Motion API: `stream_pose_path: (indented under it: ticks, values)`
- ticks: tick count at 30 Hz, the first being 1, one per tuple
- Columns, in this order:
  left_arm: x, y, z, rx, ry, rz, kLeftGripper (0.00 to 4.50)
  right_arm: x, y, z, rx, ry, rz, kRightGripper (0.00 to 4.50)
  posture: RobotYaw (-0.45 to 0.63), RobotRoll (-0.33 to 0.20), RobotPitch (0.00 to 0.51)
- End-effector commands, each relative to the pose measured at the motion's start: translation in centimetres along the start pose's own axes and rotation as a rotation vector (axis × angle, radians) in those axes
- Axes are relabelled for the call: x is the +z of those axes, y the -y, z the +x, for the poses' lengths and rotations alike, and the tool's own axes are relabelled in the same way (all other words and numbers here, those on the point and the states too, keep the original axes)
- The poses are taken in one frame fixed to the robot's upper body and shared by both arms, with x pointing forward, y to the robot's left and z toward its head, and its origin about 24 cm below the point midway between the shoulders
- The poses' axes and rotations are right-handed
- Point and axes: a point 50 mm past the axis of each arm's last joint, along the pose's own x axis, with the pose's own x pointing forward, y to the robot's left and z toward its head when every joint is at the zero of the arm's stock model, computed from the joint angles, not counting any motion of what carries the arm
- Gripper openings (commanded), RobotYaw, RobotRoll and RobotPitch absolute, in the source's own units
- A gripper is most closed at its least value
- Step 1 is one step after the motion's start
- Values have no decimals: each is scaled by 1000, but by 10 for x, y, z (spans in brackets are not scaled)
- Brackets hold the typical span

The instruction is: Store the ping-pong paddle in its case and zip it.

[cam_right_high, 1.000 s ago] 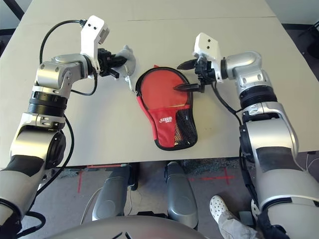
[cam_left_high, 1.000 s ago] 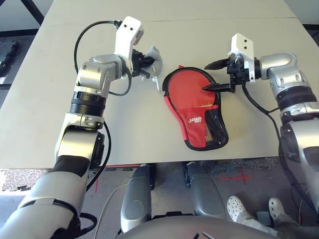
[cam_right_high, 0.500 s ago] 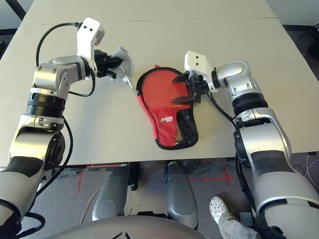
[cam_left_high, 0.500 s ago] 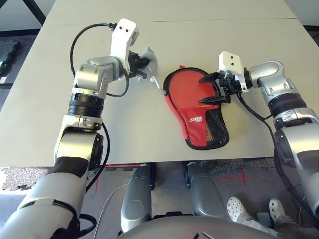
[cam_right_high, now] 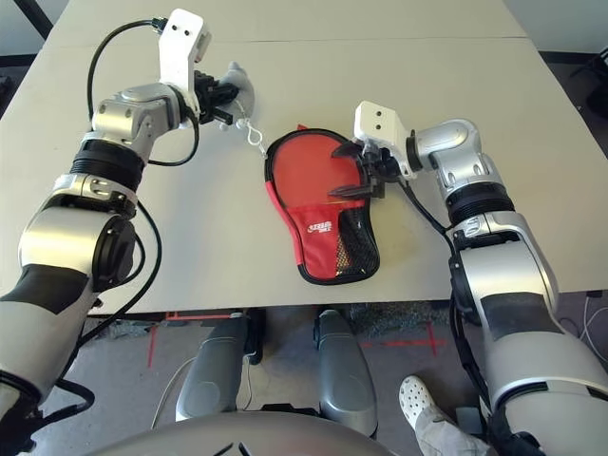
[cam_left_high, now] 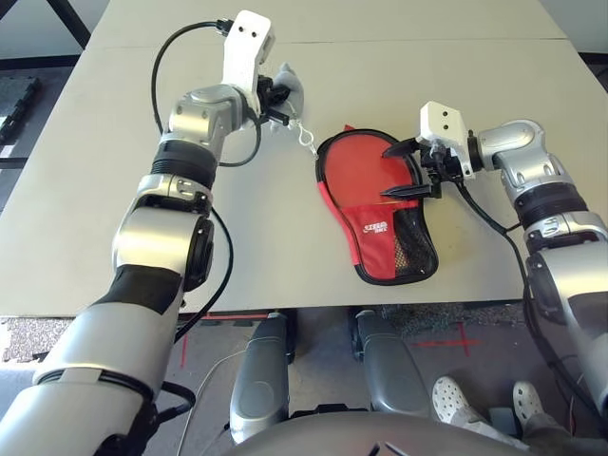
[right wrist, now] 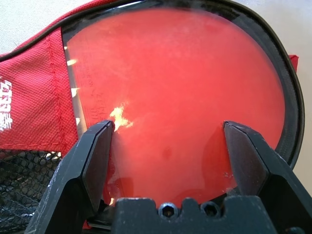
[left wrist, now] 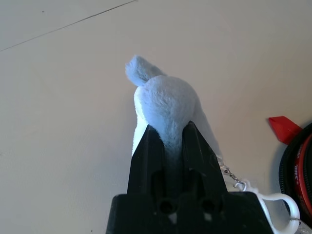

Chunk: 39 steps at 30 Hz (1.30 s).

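The red case (cam_left_high: 375, 223) lies open on the table, its black mesh pocket (cam_left_high: 412, 242) toward me. The ping-pong paddle (cam_left_high: 353, 169) rests inside it, red face up, with the handle hidden under the case's red flap (right wrist: 34, 107). My right gripper (cam_left_high: 389, 172) hangs open just above the paddle's face (right wrist: 180, 87), at the case's right rim, with nothing between its fingers. My left gripper (cam_left_high: 282, 95) is up and left of the case, shut on a small grey-white plush toy.
A small chain and white clip (cam_left_high: 306, 138) dangle from the plush toy, between it and the case's black rim (left wrist: 295, 170). Bare beige tabletop (cam_left_high: 427, 57) lies beyond and to the left of the case. The table's front edge runs just below the mesh pocket.
My left gripper has carried the plush toy a little away from the case. My right gripper came down a little over the paddle's face, then held still.
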Motion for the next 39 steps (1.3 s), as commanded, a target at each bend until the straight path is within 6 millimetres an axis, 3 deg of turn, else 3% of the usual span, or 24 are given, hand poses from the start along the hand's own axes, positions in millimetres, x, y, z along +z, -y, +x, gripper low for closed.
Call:
stream_pose_path:
  ticks: [1,19,27,33,39]
  values:
    - [11,3,4,43,59,15,124,-42,-25,7,86,-146,118,4500,-21,0,279]
    - [41,45,21,158,303,-57,122,-46,-35,1,55,-148,142,4500,-120,0,289]
    - [58,78,26,112,387,-99,115,-45,-37,0,38,-149,149,4500,-164,0,284]
    - [61,93,29,87,394,-126,111,-45,-40,0,33,-146,154,4500,-179,0,287]
    - [51,124,36,-45,335,-88,110,-46,-42,1,26,-143,160,4500,-188,0,288]
